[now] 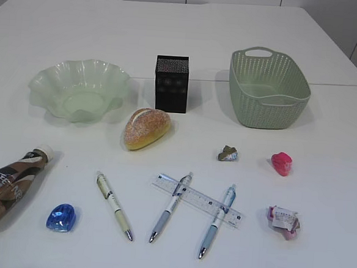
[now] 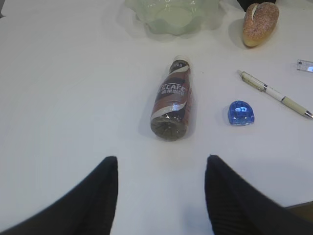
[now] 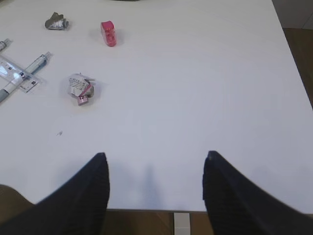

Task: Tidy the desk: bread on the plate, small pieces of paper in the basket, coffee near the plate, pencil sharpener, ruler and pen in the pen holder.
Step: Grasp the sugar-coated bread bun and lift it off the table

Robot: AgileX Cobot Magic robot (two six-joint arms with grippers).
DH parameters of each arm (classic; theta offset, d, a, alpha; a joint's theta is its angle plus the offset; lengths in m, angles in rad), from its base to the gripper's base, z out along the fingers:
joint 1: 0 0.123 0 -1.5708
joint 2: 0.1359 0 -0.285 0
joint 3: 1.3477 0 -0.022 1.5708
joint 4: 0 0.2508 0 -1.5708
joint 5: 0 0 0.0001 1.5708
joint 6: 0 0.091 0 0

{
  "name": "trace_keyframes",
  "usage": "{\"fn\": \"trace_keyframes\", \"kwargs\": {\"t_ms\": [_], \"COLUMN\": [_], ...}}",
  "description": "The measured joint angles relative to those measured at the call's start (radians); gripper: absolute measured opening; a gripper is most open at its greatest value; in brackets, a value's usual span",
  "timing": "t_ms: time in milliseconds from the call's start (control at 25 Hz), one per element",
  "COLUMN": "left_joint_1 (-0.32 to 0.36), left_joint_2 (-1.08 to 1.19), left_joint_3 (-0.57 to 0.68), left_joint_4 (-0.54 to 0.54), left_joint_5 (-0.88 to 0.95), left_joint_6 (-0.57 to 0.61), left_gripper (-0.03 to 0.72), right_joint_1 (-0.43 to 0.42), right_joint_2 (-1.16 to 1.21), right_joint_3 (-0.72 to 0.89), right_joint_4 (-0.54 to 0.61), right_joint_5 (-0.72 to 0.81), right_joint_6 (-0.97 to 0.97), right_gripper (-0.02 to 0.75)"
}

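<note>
Hovering empty with fingers wide apart, the left gripper faces the lying coffee bottle and the right gripper faces bare table beside crumpled paper.

coffee bottle label reading "SCAFE", smaller print on it illegible

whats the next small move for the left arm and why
Probably lower the left gripper forward onto the coffee bottle. The bottle lies on its side straight ahead of the open, empty jaws, nearer than anything else, and well short of the green plate it belongs beside. The blue sharpener sits off to the bottle's side, clear of that path.
</note>
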Motion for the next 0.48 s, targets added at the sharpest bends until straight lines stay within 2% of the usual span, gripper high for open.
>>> {"fn": "trace_keyframes", "kwargs": {"t_ms": [480], "left_joint_1": [0.000], "left_joint_2": [0.000], "left_joint_3": [0.000], "left_joint_4": [0.000], "left_joint_5": [0.000], "left_joint_6": [0.000], "left_gripper": [0.400], "right_joint_1": [0.000], "right_joint_2": [0.000], "right_joint_3": [0.000], "right_joint_4": [0.000], "right_joint_5": [0.002], "right_joint_6": [0.000], "right_gripper": [0.479]}}
